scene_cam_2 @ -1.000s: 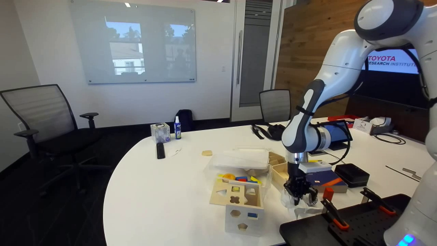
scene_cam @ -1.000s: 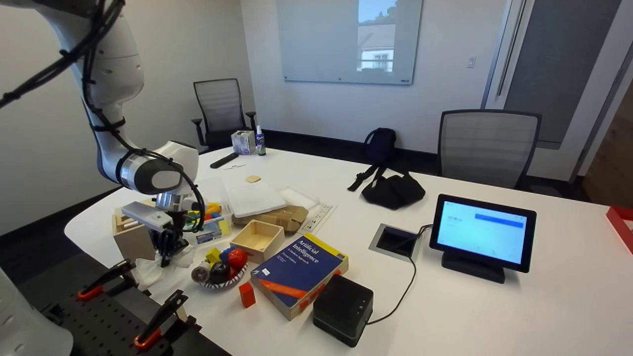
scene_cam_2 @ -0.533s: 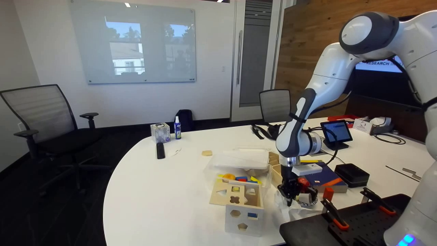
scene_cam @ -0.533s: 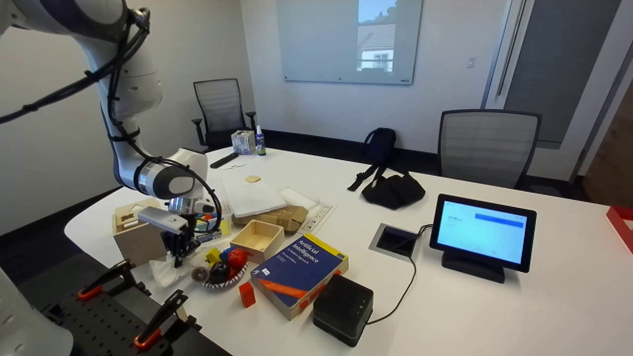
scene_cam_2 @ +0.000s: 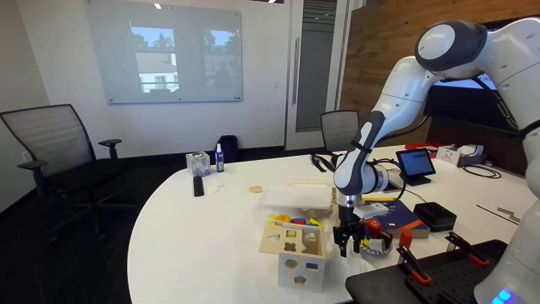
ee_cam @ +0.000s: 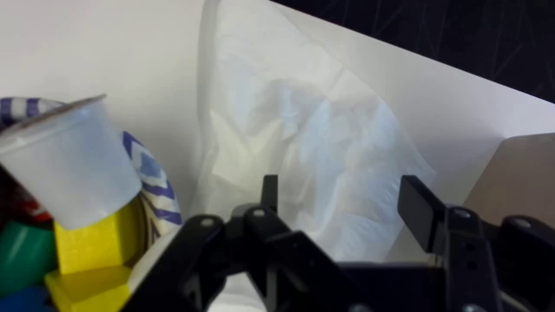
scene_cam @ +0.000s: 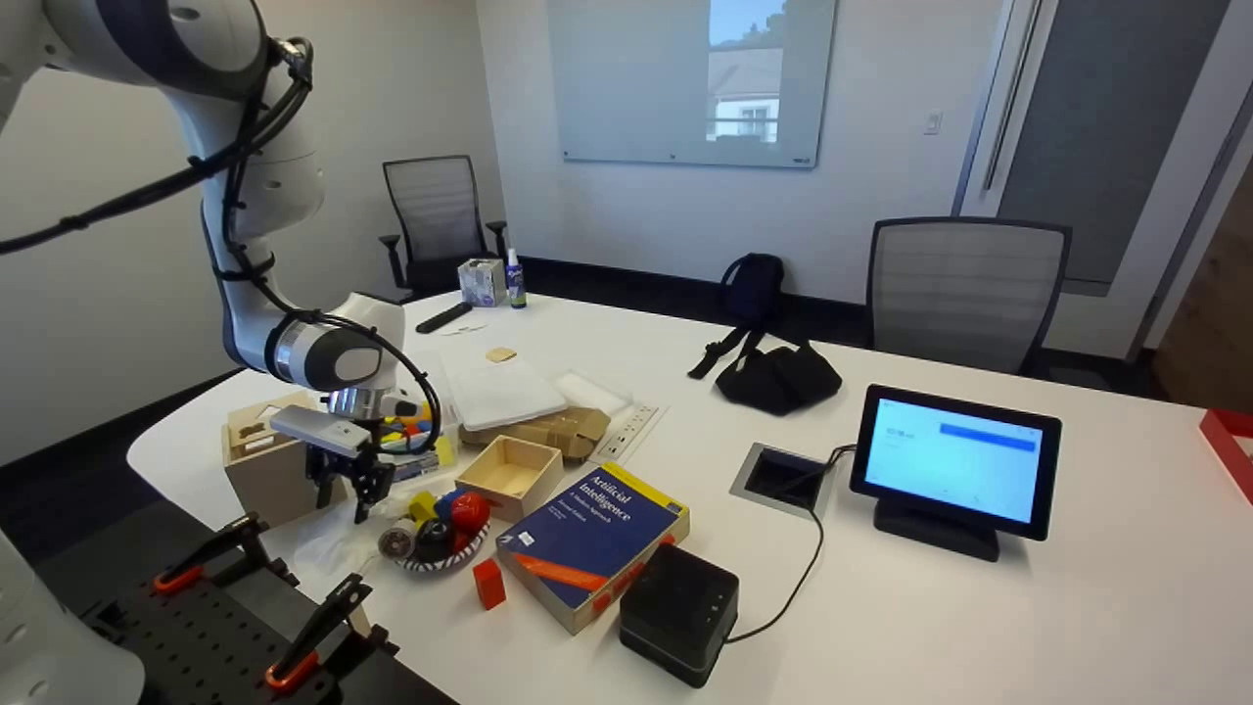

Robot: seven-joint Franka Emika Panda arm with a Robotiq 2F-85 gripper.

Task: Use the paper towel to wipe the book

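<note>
Half a second ago the fingers of the pincer (ee_cam: 340, 203) were close together on a raised bunch of the paper towel (ee_cam: 312, 130); now they stand wide apart above it. The towel has sunk and lies thin and crumpled just inside the edge of the counter (scene_cam_2: 190, 236), near the black mounting plate (scene_cam: 196, 627). In an exterior view the pincer has also shifted slightly toward the wooden shape box (scene_cam_2: 301, 270). The book (scene_cam: 592, 534) has stayed put, cover up, farther in from that edge, with the striped bowl (scene_cam: 458, 557) between it and the towel and the black box (scene_cam: 678, 612) just beside it.
</note>
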